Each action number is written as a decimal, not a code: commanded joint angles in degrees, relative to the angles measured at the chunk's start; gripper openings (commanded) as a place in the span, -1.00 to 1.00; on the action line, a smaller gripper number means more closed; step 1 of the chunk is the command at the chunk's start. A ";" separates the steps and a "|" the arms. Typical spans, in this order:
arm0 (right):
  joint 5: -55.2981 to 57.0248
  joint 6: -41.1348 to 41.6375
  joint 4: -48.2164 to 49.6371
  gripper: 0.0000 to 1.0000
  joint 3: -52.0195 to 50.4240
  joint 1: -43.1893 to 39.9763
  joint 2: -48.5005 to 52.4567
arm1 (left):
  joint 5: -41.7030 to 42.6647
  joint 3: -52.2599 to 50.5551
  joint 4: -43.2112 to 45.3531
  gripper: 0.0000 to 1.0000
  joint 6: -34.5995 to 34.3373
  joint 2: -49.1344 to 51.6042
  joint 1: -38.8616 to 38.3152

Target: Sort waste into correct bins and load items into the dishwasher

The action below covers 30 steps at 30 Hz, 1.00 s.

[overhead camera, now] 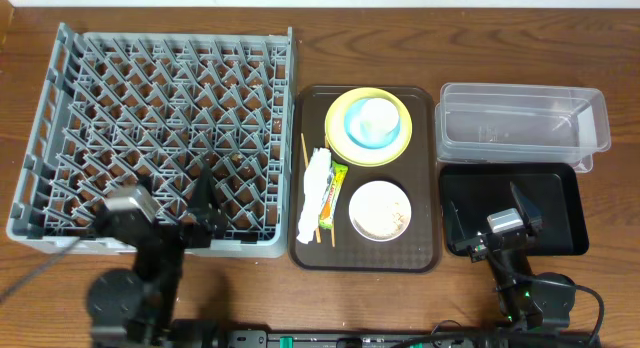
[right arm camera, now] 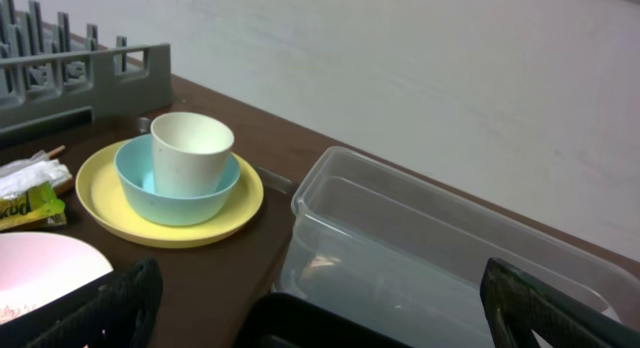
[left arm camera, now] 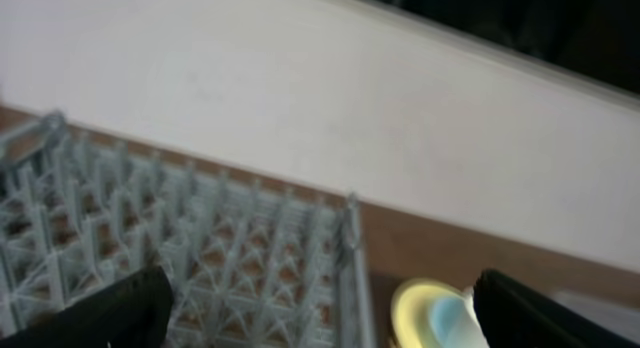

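- Hovering over the large grey plastic dish rack, left gripper spread wide, empty.
- Right gripper above shallow black rectangular tray: wide, empty.

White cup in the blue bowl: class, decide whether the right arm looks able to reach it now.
Probably yes: the white cup stands upright in the blue bowl, and nothing stands between it and the open right gripper.

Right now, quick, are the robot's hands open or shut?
Left gripper: open, holding nothing.
Right gripper: open, holding nothing.
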 commanded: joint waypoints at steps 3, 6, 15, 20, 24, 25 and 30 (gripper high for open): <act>0.28 -0.02 -0.26 0.99 -0.07 0.74 -0.26 | 10.51 28.00 -21.49 0.97 -0.33 23.04 -0.31; 0.28 -0.02 -0.26 0.99 -0.07 0.74 -0.26 | 10.14 42.51 -37.59 0.98 0.39 36.11 -0.33; 0.28 -0.04 -0.26 0.99 -0.07 0.74 -0.26 | 23.37 46.73 -38.16 0.98 0.92 50.90 -0.39; 0.28 -0.02 -0.26 0.98 -0.07 0.74 -0.26 | 28.61 45.72 -44.11 0.82 0.98 56.06 -1.38; 0.28 -0.02 -0.26 0.98 -0.07 0.74 -0.26 | 19.04 45.70 -47.63 0.39 0.94 57.42 -1.75; 0.28 -0.02 -0.26 0.98 -0.07 0.74 -0.26 | 18.88 45.66 -47.58 0.30 0.94 57.42 -2.14; 0.28 -0.02 -0.26 0.98 -0.07 0.74 -0.26 | 16.35 45.48 -46.66 0.13 0.63 57.44 -7.13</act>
